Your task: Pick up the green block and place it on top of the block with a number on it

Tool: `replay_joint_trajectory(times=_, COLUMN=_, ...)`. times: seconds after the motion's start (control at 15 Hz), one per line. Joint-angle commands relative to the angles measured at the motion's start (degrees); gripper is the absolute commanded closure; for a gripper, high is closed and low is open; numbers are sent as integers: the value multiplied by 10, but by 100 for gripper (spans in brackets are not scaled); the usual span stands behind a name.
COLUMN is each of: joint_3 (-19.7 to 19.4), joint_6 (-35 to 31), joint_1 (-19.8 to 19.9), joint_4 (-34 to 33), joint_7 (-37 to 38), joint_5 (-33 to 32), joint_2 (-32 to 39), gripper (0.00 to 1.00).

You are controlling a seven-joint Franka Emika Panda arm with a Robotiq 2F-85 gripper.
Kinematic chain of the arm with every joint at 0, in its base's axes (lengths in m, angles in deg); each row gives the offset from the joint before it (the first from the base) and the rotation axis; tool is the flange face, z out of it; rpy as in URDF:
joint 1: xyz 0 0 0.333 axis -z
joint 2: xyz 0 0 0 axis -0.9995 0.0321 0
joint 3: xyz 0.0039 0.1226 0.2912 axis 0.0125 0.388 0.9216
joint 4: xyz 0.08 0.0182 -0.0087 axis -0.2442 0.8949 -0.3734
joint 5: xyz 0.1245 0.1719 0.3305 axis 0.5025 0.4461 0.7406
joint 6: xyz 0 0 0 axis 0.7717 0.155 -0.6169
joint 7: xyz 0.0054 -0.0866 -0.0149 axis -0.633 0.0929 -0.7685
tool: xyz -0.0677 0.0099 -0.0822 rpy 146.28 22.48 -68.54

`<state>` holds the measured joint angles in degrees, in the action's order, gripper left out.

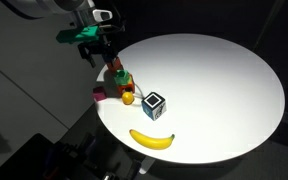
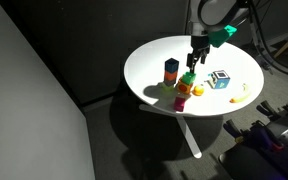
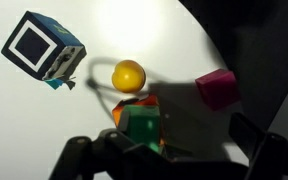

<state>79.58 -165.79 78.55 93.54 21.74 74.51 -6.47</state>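
Note:
The green block (image 3: pixel 142 126) rests on top of the multicoloured number block (image 3: pixel 131 103), whose orange edges show under it. In both exterior views the stack stands near the table edge, the green block (image 1: pixel 124 77) (image 2: pixel 188 78) above the number block (image 2: pixel 184 91). My gripper (image 3: pixel 169 150) is open, with its fingers spread wide. The green block is near one finger but not clamped. In both exterior views the gripper (image 1: pixel 109 62) (image 2: pixel 193 62) hovers just above the stack.
A yellow-orange ball (image 3: pixel 129 74) and a pink cube (image 3: pixel 216 88) lie beside the stack. A black cube with white faces (image 3: pixel 42 46), a banana (image 1: pixel 152 139) and a blue cube (image 2: pixel 171 70) are on the round white table (image 1: pixel 224 80).

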Motion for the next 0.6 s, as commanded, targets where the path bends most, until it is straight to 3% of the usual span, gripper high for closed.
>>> replay_joint_trajectory(times=0.0, joint_3=10, joint_6=24, joint_1=1, joint_4=32, joint_7=3, joint_5=1, joint_2=-46, gripper=0)
replay_joint_trajectory(times=0.53, joint_3=14, joint_6=46, joint_1=2, joint_4=79, joint_7=24, joint_5=-11, joint_2=-114, gripper=0)
